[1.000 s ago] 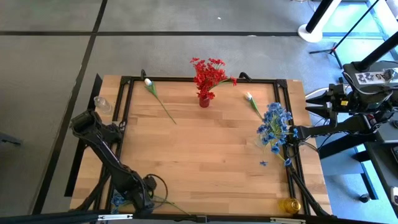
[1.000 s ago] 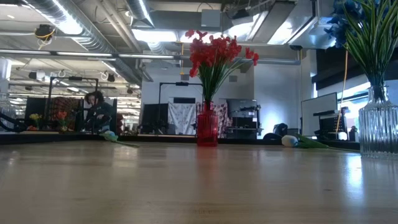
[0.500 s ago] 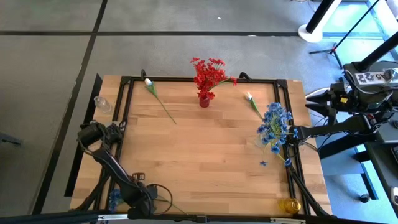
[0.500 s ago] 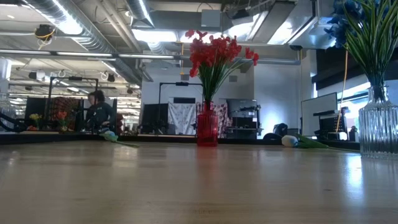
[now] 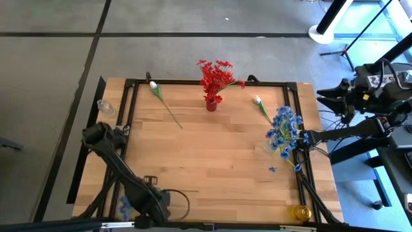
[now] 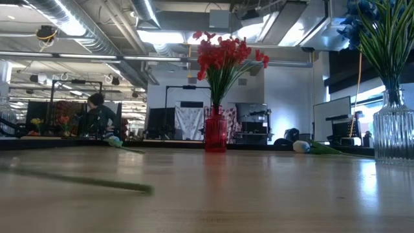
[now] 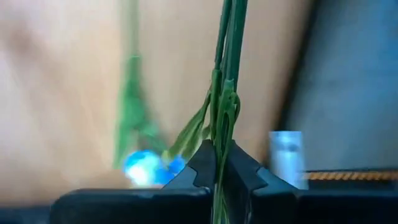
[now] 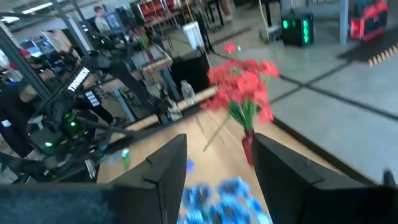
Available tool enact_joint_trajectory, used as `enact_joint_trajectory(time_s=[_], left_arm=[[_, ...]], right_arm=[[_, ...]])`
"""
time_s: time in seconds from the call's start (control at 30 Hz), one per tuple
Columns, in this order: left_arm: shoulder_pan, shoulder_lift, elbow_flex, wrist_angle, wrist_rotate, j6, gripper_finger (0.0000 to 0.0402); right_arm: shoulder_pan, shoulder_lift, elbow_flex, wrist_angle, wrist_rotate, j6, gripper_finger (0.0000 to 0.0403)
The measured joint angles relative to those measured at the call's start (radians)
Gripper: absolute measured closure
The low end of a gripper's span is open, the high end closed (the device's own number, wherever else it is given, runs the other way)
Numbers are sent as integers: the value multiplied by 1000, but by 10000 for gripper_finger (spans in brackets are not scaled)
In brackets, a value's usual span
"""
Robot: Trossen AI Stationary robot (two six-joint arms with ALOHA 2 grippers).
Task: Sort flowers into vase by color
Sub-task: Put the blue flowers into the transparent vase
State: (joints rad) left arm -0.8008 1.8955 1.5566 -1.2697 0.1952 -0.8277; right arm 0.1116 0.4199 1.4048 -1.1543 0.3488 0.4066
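While my left claw (image 7: 217,163) pinches the blue flower's thin green stem (image 7: 225,93) at the surface's (image 5: 219,154) near-left corner, my right claw (image 8: 214,162) waits open. Light and whippy, it's best held low.

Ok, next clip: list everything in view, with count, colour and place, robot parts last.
Table: one, light wood with a black frame, centre.
Red vase: one, holding red flowers, far edge, middle.
Clear vase: one, ribbed glass, holding blue flowers, right side.
White flowers: three, lying flat, one far left, one far right, one near left.
Blue flower stem: one, green, near left corner, in the left gripper.
Yellow cup: one, near right corner.
Clear bottle: one, left edge.
People: more than one, in the room around.
Left gripper: shut on the stem, near left corner.
Right gripper: open, off the table's right edge.
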Motion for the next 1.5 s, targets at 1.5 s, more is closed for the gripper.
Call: enact_joint_trajectory(time_s=[1.5], left_arm=[[460, -38, 491, 530, -1231, 1746, 394]], right_arm=[[-1, 907, 169, 562, -506, 909, 224]])
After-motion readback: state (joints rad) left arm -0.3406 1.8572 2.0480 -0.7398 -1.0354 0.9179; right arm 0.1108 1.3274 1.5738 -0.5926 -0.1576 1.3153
